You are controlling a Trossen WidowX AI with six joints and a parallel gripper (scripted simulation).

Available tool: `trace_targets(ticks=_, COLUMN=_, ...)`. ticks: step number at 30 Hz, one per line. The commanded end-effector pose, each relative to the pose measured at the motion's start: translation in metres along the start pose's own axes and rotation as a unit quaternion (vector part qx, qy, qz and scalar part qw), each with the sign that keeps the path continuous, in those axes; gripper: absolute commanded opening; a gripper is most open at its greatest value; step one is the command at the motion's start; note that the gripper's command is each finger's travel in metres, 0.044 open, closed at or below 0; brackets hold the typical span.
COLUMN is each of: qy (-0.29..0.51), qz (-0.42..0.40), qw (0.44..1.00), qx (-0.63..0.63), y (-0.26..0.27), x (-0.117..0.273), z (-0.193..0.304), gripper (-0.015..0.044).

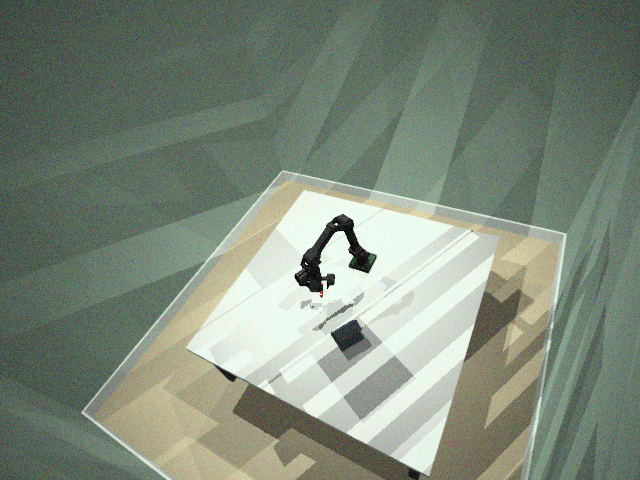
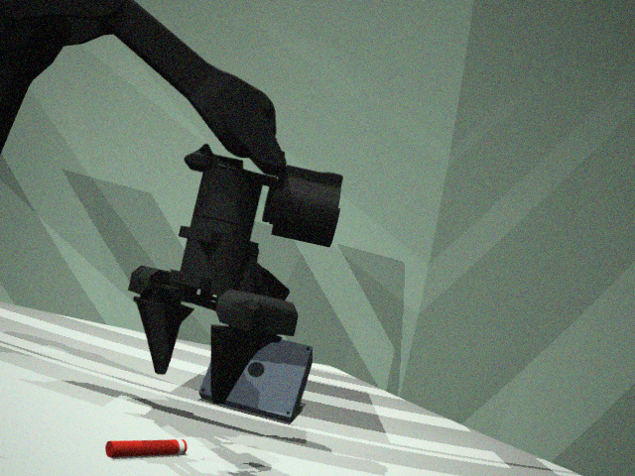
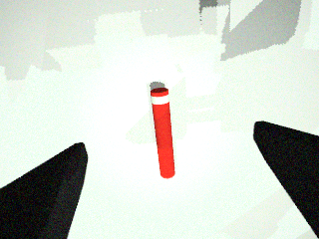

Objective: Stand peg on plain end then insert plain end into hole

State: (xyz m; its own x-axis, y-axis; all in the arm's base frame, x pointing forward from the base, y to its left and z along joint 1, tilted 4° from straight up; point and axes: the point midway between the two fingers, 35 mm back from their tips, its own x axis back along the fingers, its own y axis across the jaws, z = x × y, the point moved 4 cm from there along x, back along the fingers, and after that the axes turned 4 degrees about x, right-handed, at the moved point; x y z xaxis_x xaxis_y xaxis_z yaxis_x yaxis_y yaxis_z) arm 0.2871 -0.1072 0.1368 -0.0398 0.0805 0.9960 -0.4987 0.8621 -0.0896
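The peg point(image 1: 321, 293) point(image 2: 146, 448) point(image 3: 163, 136), red with a white band near one end, lies on its side on the counter point(image 1: 248, 320) point(image 2: 62, 424) point(image 3: 115, 204). The gripper point(image 1: 321, 290) point(image 2: 189, 388) point(image 3: 170, 139) is positioned above the counter with its fingers spread wide and nothing between them; in the wrist view, the peg appears between the two fingertips, apart from both. The sloped panel point(image 1: 347, 334) point(image 2: 277, 381) stands on the counter, its round hole point(image 2: 255, 369) unoccupied.

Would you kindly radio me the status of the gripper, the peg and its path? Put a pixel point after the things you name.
Gripper point(image 1: 323, 293) point(image 2: 190, 387) point(image 3: 170, 139) open, above peg. Peg point(image 1: 321, 293) point(image 2: 146, 448) point(image 3: 163, 134) lying on table. Nothing seen between fingers and peg.
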Motion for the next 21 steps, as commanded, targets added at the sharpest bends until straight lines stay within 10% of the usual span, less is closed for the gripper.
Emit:
trace_targets(ticks=1, qy=0.004, qz=-0.002, qw=1.000, qx=-0.002, y=0.000, x=-0.008, z=0.000, gripper=0.0440)
trace_targets(ticks=21, qy=0.004, qz=-0.002, qw=1.000, qx=-0.002, y=0.000, x=-0.040, z=0.001, gripper=0.0440)
